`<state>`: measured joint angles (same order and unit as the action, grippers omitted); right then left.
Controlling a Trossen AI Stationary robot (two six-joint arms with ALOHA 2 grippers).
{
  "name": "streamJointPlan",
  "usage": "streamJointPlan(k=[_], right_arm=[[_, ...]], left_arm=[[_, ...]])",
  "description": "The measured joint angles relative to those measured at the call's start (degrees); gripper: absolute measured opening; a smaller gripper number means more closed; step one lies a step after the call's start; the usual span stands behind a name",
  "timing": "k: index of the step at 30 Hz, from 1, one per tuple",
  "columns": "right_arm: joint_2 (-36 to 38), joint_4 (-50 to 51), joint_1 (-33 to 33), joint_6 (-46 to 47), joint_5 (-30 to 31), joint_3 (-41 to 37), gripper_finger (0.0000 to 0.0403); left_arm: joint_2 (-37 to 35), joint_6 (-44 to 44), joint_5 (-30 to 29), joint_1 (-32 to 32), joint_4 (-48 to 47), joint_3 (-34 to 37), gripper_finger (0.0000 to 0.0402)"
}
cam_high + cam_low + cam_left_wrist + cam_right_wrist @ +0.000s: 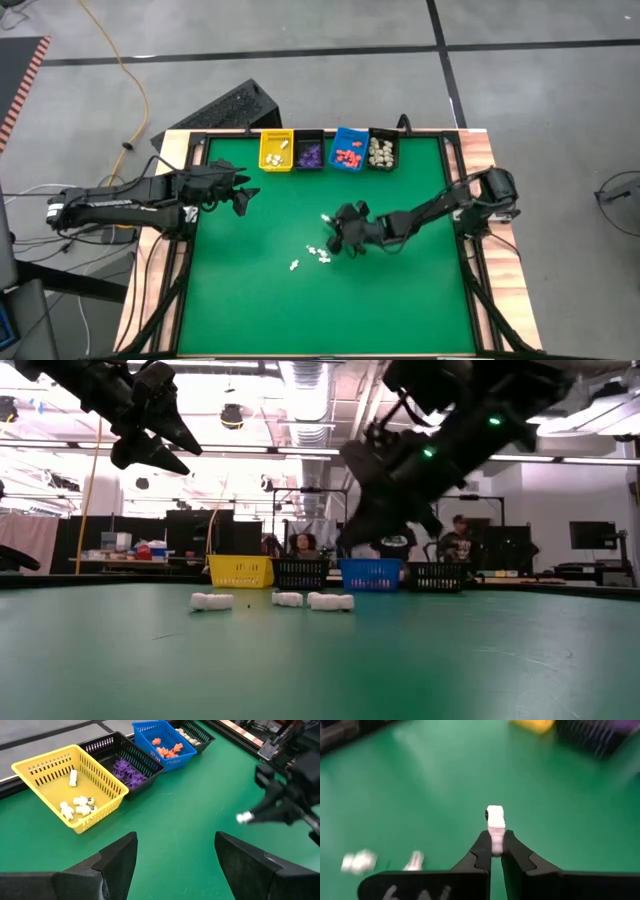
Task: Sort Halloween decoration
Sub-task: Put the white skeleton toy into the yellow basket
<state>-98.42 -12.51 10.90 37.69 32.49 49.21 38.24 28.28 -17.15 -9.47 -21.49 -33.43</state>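
Observation:
A small white Halloween decoration piece (495, 817) is lifted above the green table with my right gripper (496, 842) shut on it, near the table's middle (327, 218). Four more white pieces (312, 255) lie on the mat just nearer than it, and three show in a row in the low view (287, 599). My left gripper (175, 840) hangs open and empty over the table's left side (243, 195), facing the bins. My right gripper pinches the white piece by its near end (496, 837) between its two fingertips. The rest of the piece sticks out past the fingertips (243, 818). The fingers slant downward from the table's right side. The piece is clear of the mat.
Four bins stand in a row at the far edge: a yellow one (276, 150) with white pieces, a black one (310, 153) with purple pieces, a blue one (349, 150) with orange-red pieces, and a black one (382, 152) with cream pieces. People sit in the room beyond (300, 545).

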Motion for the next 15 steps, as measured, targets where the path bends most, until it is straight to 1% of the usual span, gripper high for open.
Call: streamJointPlan(k=[3,6,9,12,15], right_arm=[[1.4,-2.1,-4.4,-4.4,0.2,1.1,0.0043],[1.1,-4.0,-8.9,-9.0,-0.5,3.8,0.0044],[-0.8,-4.4,-13.2,-13.7,-4.1,8.7,0.0044],[-4.4,-4.7,-17.0,-18.2,-9.0,15.0,0.0045],[-8.2,-4.5,-20.1,-21.3,-11.7,21.9,0.0045]], left_arm=[[0.0,0.0,0.0,0.0,0.0,0.0,0.0256],[0.0,0.2,-0.1,0.0,0.0,0.0,0.0256],[0.0,0.7,-0.1,0.0,0.0,0.0,0.0256],[0.0,1.2,-0.1,0.0,0.1,0.0,0.0256],[0.0,1.4,-0.1,0.0,0.2,0.0,0.0256]])
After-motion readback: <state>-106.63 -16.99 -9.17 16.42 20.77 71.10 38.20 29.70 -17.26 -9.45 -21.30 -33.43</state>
